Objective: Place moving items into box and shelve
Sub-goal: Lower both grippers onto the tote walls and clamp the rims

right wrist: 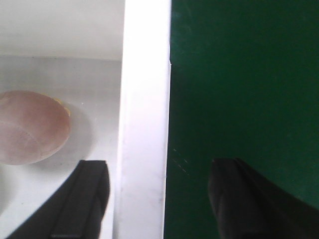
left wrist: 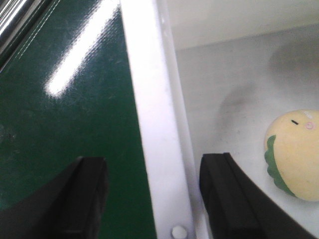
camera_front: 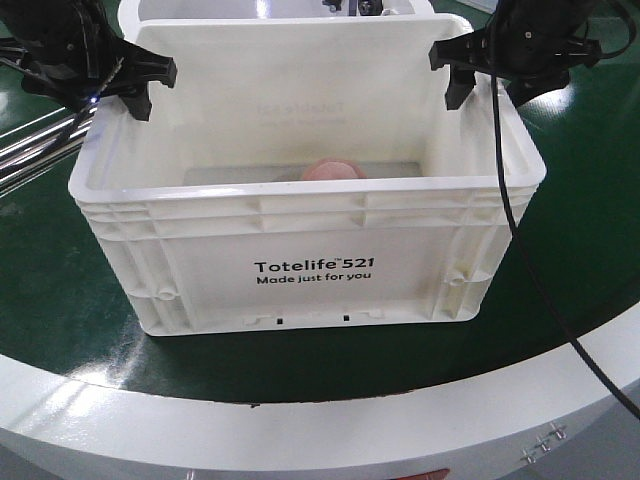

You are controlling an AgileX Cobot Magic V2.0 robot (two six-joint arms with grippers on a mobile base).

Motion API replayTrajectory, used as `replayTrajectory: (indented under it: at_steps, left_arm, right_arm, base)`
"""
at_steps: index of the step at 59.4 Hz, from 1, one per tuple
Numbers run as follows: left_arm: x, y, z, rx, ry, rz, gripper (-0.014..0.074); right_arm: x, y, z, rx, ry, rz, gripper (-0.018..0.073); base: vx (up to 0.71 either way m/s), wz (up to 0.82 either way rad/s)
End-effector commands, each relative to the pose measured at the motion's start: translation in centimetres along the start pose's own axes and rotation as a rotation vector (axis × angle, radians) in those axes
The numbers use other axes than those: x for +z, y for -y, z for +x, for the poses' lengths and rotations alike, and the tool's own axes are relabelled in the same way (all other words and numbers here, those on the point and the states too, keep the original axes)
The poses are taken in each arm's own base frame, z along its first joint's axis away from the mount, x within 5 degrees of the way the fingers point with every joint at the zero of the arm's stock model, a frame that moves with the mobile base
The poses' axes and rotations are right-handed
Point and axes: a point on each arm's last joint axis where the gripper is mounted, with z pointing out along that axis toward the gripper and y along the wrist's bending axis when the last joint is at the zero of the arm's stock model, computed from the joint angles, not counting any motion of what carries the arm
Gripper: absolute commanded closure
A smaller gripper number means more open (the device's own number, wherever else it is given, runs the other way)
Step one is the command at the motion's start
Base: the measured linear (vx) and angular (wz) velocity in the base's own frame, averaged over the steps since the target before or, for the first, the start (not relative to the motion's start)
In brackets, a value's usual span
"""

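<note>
Gripping next: shut both evenly on the box (camera_front: 310,270) walls, then lift it level.
Left gripper (left wrist: 154,186): open, astride the left wall.
Right gripper (right wrist: 163,189): open, astride the right wall.
Items: pink bun (camera_front: 333,170) and yellow bun (left wrist: 294,154) inside the box.

Bright overhead light washes out the white box (camera_front: 300,215) rim and lays streaky glare on the glossy green surface (left wrist: 50,139). The front view is sharp; both wrist views are soft, the near black fingers (left wrist: 234,199) blurred, and faint grey shadows lie on the box floor.
</note>
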Motion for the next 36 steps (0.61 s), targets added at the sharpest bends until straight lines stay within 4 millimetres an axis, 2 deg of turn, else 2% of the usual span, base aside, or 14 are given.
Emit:
replayTrajectory:
  at_steps: [1,9,28,36]
  left_arm:
    - [-2.9,-0.2,-0.5,-0.034,0.120,0.012,0.0091]
    - [-2.7,-0.2,-0.6,-0.037,0.130,0.015,0.0091]
    - [-1.6,0.0,-0.6,-0.039,0.091,0.018,0.0092]
    - [-1.6,0.0,-0.7,-0.038,0.099,0.019,0.0124]
  right_arm:
    - [-3.4,0.0,0.1,0.001,0.049,-0.016,0.0150]
    - [-3.1,-0.2,0.1,-0.021,0.041,-0.032,0.0188]
    - [-2.3,-0.3,0.1,-0.031,0.023,-0.042,0.0187]
    - [-2.2,-0.3,0.0,-0.027,0.020,-0.041,0.0188]
  base:
    - [0.00,0.00]
    - [0.00,0.00]
    - [0.00,0.00]
    - [0.00,0.00]
